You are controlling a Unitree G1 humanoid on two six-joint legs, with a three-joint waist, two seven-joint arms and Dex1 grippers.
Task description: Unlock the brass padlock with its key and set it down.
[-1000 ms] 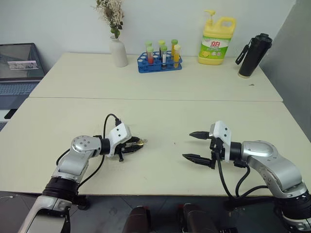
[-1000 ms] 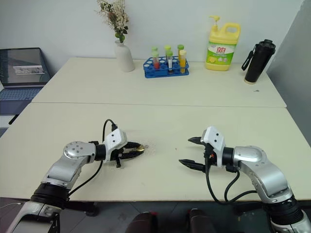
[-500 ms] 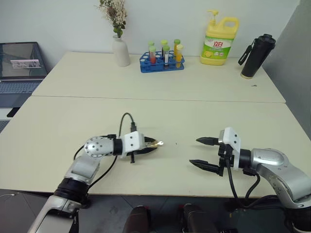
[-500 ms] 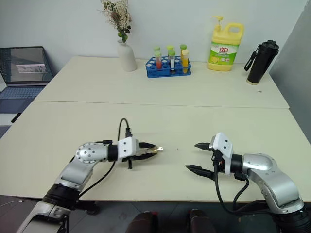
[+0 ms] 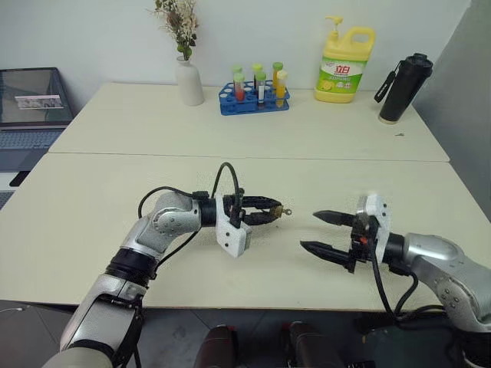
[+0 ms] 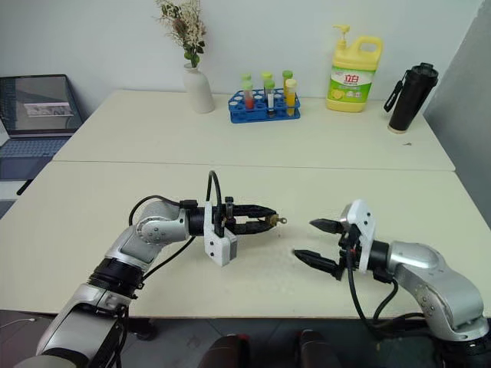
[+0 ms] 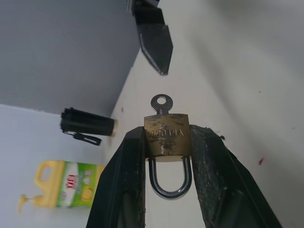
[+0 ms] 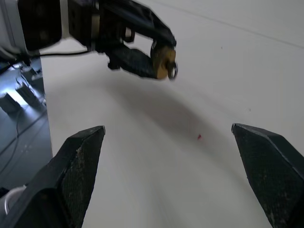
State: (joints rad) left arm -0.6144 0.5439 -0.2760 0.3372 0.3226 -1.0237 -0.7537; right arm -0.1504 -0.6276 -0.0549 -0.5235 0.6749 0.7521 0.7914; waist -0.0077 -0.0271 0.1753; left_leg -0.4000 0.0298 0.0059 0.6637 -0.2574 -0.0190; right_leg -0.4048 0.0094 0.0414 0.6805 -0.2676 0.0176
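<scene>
Between left hand (image 7: 166, 156) fingers: brass padlock (image 7: 167, 138), keyed.

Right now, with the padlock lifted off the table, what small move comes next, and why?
Probably ease the open right gripper in toward the silvery key and close on its round head. The left gripper clamps the small brass padlock by its body, key end pointing at the right gripper, with a gap between them.

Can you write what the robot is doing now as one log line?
left gripper: shut on brass padlock, key in lock | right gripper: open, facing it
</scene>
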